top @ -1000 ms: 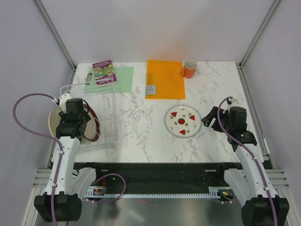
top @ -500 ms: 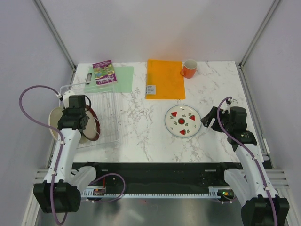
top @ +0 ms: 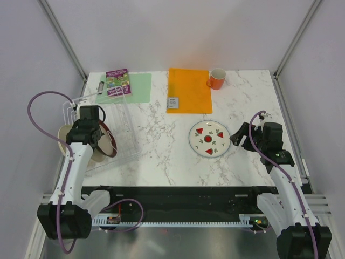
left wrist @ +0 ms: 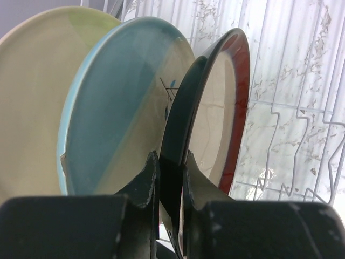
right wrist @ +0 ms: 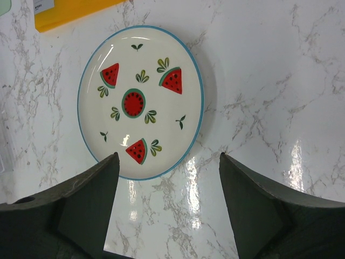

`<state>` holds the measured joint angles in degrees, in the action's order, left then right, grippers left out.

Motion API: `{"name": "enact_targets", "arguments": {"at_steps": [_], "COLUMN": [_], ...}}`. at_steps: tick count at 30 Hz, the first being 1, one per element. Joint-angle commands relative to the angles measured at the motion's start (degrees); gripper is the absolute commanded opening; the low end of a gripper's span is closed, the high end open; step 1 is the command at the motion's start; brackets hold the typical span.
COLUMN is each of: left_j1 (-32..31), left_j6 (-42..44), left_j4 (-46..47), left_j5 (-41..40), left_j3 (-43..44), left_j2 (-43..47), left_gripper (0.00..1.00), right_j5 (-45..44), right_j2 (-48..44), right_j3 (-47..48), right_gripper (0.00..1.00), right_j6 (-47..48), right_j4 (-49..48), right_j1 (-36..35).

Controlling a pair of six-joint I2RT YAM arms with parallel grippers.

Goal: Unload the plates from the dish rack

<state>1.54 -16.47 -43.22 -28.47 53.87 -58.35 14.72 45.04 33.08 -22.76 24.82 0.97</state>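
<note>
In the rack [top: 124,129], left end effector [left wrist: 170,164] pinches the edge of the upright red-rimmed plate [left wrist: 215,124]; right end effector [right wrist: 168,159], spread, hovers well apart from the rack.

Tabletop [top: 161,151]: white marble pattern with grey veining. Dish rack [top: 128,129], white wire, sits at the left side, askew to the tabletop edges. Flat green mat [top: 141,89] lies at rear left, just behind the rack, with a purple booklet [top: 118,82] resting on its left part. Orange sheet [top: 188,90] lies flat at rear centre, and an orange mug [top: 217,79] stands upright just beside its right rear corner. White blue-rimmed plate with red wedges [top: 208,138] lies flat right of centre, well apart from the rack.
</note>
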Motion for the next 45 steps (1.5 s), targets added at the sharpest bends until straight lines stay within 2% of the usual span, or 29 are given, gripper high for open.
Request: {"name": "enact_targets", "arguments": {"at_steps": [1,11,17,21,29,32,37,41,45], "left_j1": [0.75,0.74,0.74,0.74,0.48,-0.83,-8.21,-19.08,-25.26], "left_j6": [5.22,2.06,-1.19,-3.57,-12.79,-16.31,-19.74,-20.09,-21.23], "left_j4": [1.12,-3.97,-3.28,1.11,16.38,21.66,27.39,29.6,33.02], "left_j5": [-3.45,13.08,28.1,41.69,59.38,61.68,60.64,53.36,50.18], "left_j3": [6.42,16.87,18.99,16.63,5.83,2.22,-0.69,-0.69,-0.78], "left_j2": [1.56,7.1,8.95,9.48,10.27,9.75,8.34,6.06,3.51], "left_gripper": [0.02,0.02,0.02,0.02,0.02,0.02,0.02,0.02,0.02], "right_j5": [0.05,0.04,2.32,6.8,21.55,24.65,23.26,19.13,16.93], "right_j2": [-0.39,0.49,0.76,0.58,0.58,0.4,1.01,2.95,5.58], "right_j3": [0.14,0.14,1.02,2.77,4.71,4.36,3.22,2.69,1.46], "right_gripper": [0.82,0.82,0.82,0.82,0.85,0.85,0.86,0.86,0.86], "right_j6": [0.35,0.26,0.53,1.32,-2.28,-5.88,-11.24,-14.23,-16.78], "right_j4": [-1.61,-1.7,-2.05,-2.58,-8.9,-13.3,-20.15,-25.94,-30.7], "right_j1": [-0.18,-0.18,-0.18,-0.18,-0.36,-0.53,-7.99,-16.24,-19.86]}}
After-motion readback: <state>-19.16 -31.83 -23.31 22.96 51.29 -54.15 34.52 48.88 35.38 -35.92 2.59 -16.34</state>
